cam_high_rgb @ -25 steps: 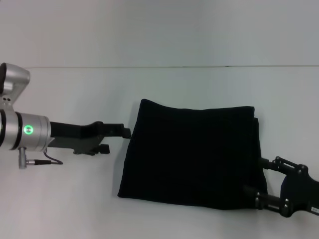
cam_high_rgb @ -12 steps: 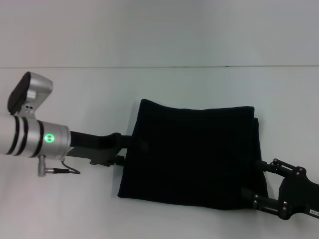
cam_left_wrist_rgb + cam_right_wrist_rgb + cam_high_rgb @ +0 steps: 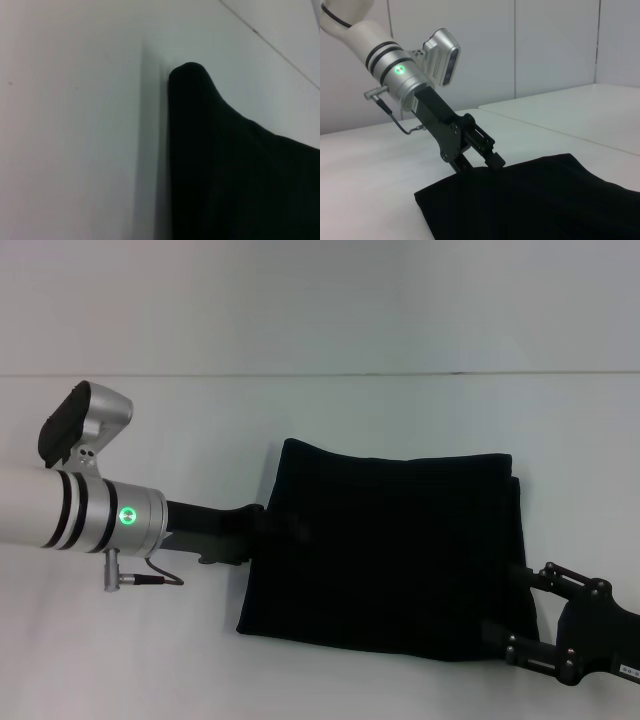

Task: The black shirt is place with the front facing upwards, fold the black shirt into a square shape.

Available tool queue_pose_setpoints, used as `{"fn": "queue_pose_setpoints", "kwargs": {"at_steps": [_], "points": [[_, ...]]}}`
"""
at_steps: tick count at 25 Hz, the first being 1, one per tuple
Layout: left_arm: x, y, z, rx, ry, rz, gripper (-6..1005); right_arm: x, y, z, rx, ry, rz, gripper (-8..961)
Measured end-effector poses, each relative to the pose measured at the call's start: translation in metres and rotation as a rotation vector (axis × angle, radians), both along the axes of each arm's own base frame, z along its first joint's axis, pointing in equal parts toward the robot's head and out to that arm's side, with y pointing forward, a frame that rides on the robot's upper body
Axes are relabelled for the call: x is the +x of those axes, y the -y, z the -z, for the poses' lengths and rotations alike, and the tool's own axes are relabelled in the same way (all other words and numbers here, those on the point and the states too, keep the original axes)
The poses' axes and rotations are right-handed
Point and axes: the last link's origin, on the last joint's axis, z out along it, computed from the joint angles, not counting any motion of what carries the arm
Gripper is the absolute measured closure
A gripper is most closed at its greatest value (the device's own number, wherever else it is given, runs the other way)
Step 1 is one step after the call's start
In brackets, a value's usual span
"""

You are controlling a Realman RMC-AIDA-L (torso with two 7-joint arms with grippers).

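The black shirt point(image 3: 385, 550) lies folded into a rough rectangle on the white table, with no lettering showing. It also fills the lower right of the left wrist view as dark cloth point(image 3: 240, 175). My left gripper point(image 3: 280, 528) has come in low from the left and reaches over the shirt's left edge. In the right wrist view its fingers point(image 3: 495, 159) stand apart at that edge of the shirt point(image 3: 545, 200), one above the cloth. My right gripper point(image 3: 503, 602) sits at the shirt's near right corner, fingers spread wide, tips at the cloth's edge.
The white table point(image 3: 150, 430) extends around the shirt, and its far edge point(image 3: 320, 374) meets a second white table surface. The second white table surface point(image 3: 580, 110) shows behind in the right wrist view.
My left arm has moved right, bringing its fingers from beside the shirt onto its left edge. The right gripper has slid slightly toward the near edge.
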Motion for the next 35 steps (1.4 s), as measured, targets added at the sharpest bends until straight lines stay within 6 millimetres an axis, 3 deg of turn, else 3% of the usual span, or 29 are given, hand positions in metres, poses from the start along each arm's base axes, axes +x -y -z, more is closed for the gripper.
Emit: {"fn": "queue_pose_setpoints", "kwargs": {"at_steps": [3,19,24,28,35], "points": [[0.000,-0.001,0.001,0.007,-0.005,0.000,156,0.000,0.000,0.000,0.001,-0.003,0.002,145],[0.003,-0.004,0.004,0.065,0.040,-0.013,785,-0.001,-0.002,0.000,0.000,0.002,-0.009,146],[-0.004,-0.008,-0.007,0.129,0.084,-0.051,815,-0.002,-0.003,0.000,0.003,0.001,-0.011,146],[-0.021,-0.008,-0.019,0.199,0.107,-0.121,835,-0.002,-0.004,-0.002,0.008,0.004,-0.013,147],[-0.054,0.015,-0.024,0.285,0.198,-0.270,845,-0.003,-0.006,-0.003,0.014,0.004,-0.015,147]]}}
